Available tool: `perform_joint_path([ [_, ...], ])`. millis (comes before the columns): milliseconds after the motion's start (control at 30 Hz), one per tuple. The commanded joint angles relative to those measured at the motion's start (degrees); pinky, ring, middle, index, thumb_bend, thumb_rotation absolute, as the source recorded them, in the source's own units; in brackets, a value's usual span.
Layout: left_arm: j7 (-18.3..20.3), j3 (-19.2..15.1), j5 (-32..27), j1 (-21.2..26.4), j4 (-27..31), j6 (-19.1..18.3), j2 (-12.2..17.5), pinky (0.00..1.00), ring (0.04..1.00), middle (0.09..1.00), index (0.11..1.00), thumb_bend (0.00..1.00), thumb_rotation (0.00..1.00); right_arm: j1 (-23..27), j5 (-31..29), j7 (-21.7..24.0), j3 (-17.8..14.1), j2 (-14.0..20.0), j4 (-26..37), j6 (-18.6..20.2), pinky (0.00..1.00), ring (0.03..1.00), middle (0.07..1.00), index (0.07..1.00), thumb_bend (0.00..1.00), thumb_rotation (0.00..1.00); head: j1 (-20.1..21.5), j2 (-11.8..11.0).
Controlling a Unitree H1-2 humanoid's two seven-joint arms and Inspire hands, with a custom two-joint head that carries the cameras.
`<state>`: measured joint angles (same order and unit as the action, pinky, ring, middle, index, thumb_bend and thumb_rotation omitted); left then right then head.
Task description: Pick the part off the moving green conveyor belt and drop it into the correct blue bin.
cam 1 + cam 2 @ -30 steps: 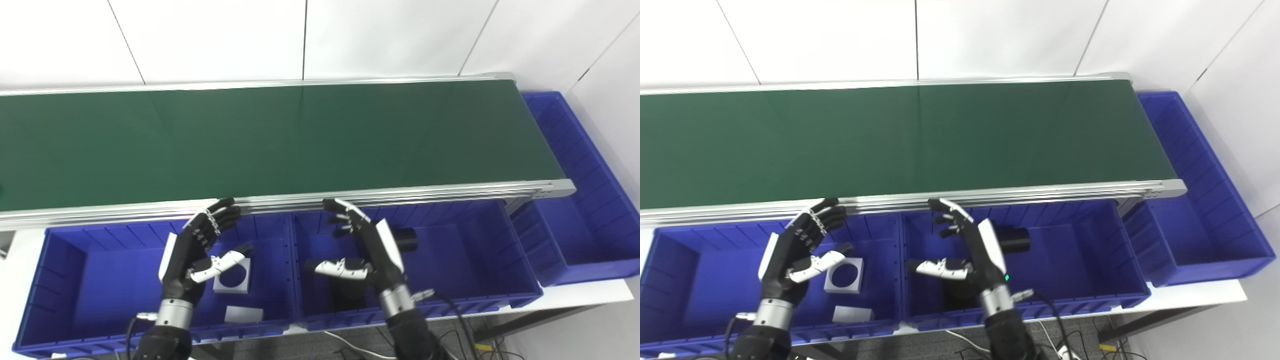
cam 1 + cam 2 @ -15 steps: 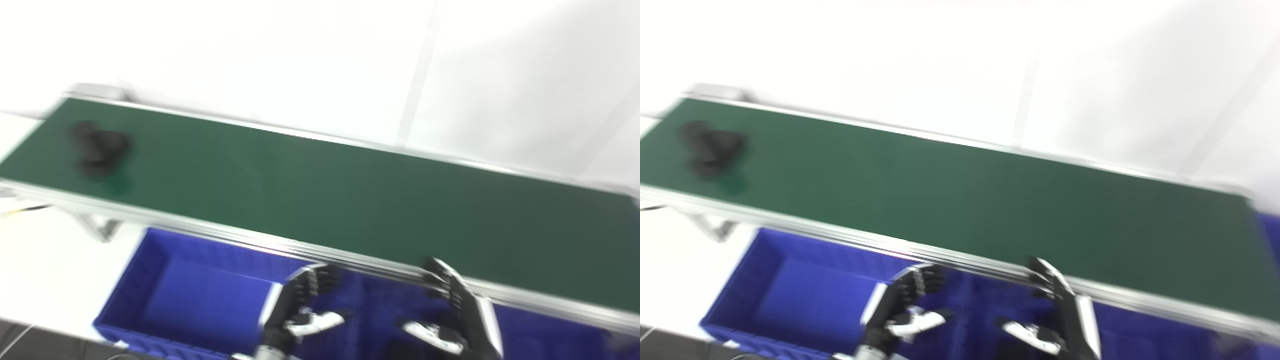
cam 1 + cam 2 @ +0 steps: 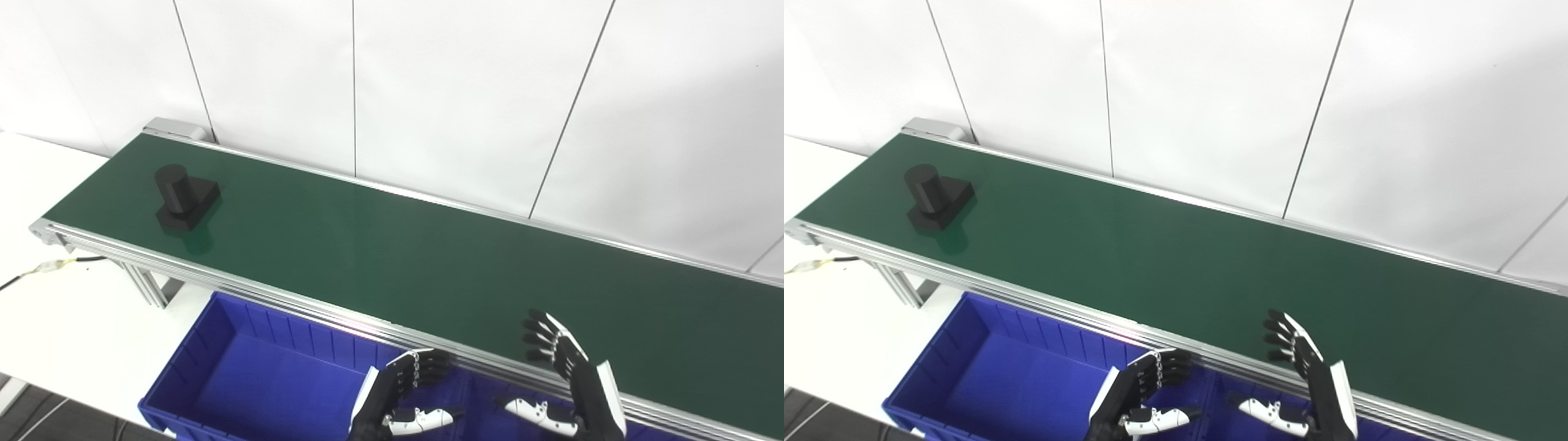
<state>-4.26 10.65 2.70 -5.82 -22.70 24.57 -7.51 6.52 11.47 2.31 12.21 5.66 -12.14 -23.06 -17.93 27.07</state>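
Progress: nothing has been picked yet; the grasp, the carry and the drop are all judged to remain
Part: a black part [image 3: 182,197], a cylinder on a square base, is seen standing upright near the far left end of the green conveyor belt [image 3: 392,257]
Bin: a blue bin [image 3: 263,380] is set below the belt's near rail; what is visible of it shows nothing inside
Left hand: the left hand [image 3: 398,404] is held over the bin edge, fingers apart and lightly curled, nothing grasped; the part lies well apart, up and to the left
Right hand: the right hand [image 3: 566,383] is raised at the near rail, fingers spread, nothing held; it is farther from the part
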Motion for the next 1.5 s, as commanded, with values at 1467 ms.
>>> perform_joint_path([
  [1467, -1.9, 2.1, -1.1, 2.0, -2.0, 2.4, 0.1, 0.66, 0.670, 0.683, 0.693, 0.69, 0.00, 10.1, 2.0, 3.6, 0.6, -4.3, 6.8, 3.5, 0.73, 0.852, 0.887, 0.924, 0.71, 0.16, 1.2, -0.9],
])
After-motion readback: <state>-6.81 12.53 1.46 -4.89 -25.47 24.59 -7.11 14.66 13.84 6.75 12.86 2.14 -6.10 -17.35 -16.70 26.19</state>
